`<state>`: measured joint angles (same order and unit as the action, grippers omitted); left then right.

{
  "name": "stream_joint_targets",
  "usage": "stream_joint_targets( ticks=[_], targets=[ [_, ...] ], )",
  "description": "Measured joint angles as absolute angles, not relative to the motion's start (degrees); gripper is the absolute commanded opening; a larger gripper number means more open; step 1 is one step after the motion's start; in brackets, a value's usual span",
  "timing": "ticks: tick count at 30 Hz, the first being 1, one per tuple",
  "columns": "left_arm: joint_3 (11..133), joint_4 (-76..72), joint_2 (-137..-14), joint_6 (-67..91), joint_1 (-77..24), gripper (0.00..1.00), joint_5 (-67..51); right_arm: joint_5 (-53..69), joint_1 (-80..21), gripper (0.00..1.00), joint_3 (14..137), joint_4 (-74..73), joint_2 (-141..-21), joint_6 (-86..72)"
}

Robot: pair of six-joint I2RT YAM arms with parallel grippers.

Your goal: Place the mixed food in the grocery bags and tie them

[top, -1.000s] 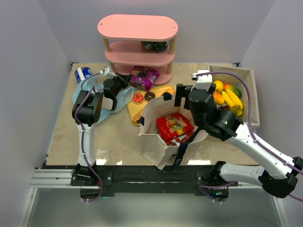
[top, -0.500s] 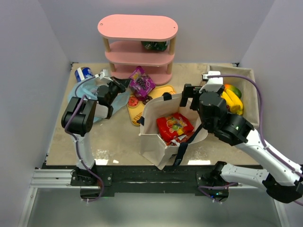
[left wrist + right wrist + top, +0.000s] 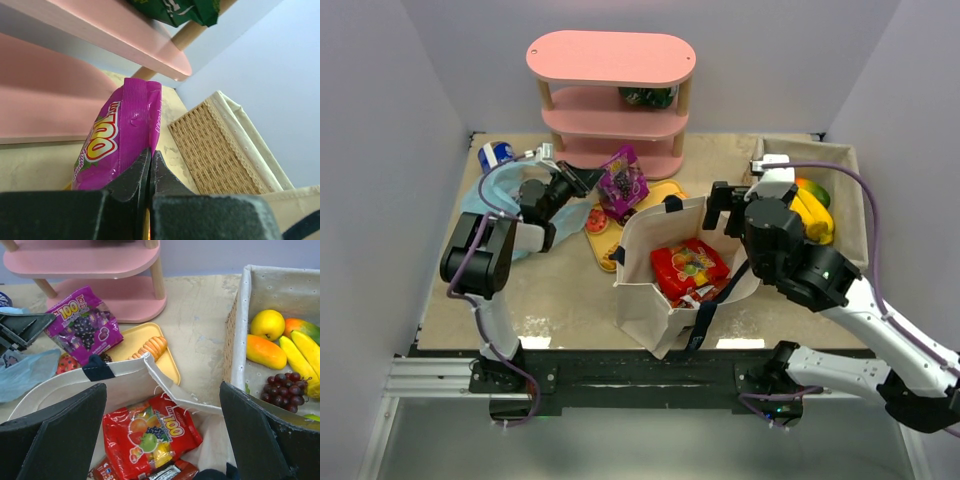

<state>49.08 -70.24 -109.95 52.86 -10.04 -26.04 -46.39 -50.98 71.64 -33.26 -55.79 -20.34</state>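
Purple snack packet [image 3: 623,183] is lifting off the surface [image 3: 550,290], in front of the pink shelf [image 3: 610,60], left pincer [image 3: 150,161] clamping its lower edge. Looking light, crinkly, slippery; the sealed seam is offering the surest hold. Right pincer [image 3: 160,440] is hanging wide open over the canvas tote [image 3: 650,295].

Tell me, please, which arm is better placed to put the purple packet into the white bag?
Left, probably: left gripper shut on the purple packet, near the white bag; right gripper hangs open above it.
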Motion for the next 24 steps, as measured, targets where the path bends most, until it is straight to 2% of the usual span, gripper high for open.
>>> stream_joint_targets(
  ticks=[15, 19, 24],
  targets=[
    [53.36, -68.9, -104.99, 52.8, -11.6, 0.0, -32.93, -44.4, -50.98, 0.99, 71.0, -34.48, -50.52, -22.06],
    [53.36, -66.26, -97.6, 50.89, -12.47, 0.0, -34.5, -44.03, -50.98, 0.99, 70.85, -34.79, -50.11, -22.26],
    [53.36, -65.58, -80.23, 40.8, -19.09, 0.0, -37.21, -44.23, -50.98, 0.99, 69.45, -34.7, -50.7, -21.85]
  ],
)
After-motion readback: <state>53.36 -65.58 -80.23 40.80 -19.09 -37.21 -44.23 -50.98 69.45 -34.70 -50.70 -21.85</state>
